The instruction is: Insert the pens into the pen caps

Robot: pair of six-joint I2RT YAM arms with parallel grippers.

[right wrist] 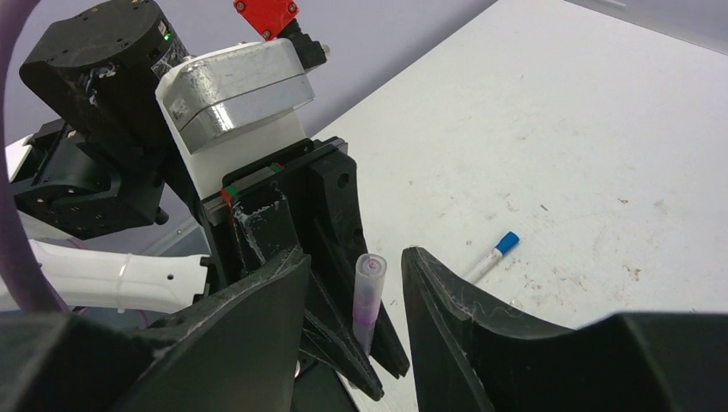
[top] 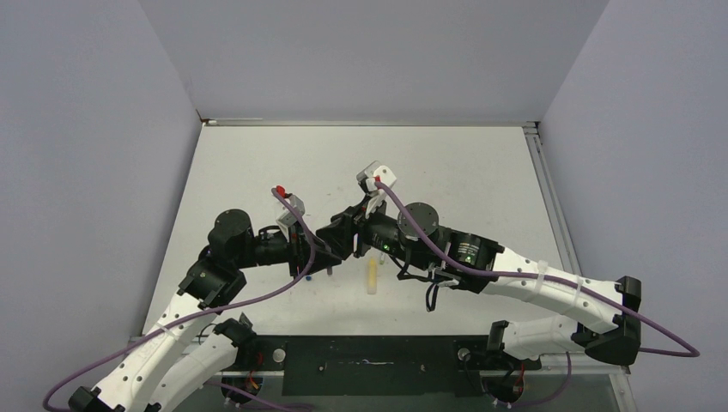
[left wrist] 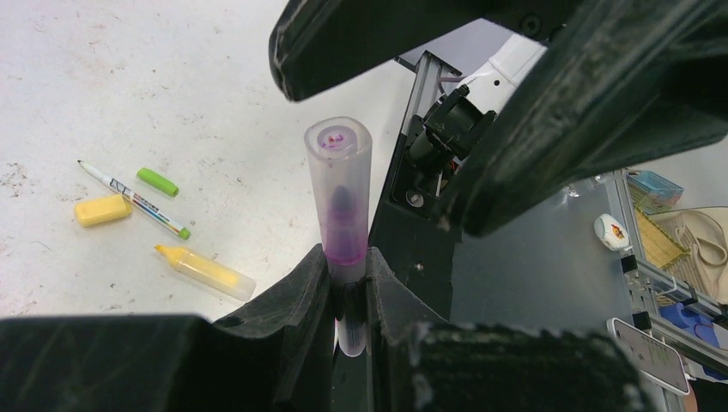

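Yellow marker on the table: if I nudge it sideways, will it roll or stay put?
The yellow marker looks round and lies flat on the table, so a sideways nudge would probably roll it. Its end narrows to a tip, so it may curve as it rolls. The barrel looks like smooth hard plastic: likely stiff, perhaps slippery to grip.

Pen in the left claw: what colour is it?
The pen is purple inside a clear casing; clearest in the left wrist view.
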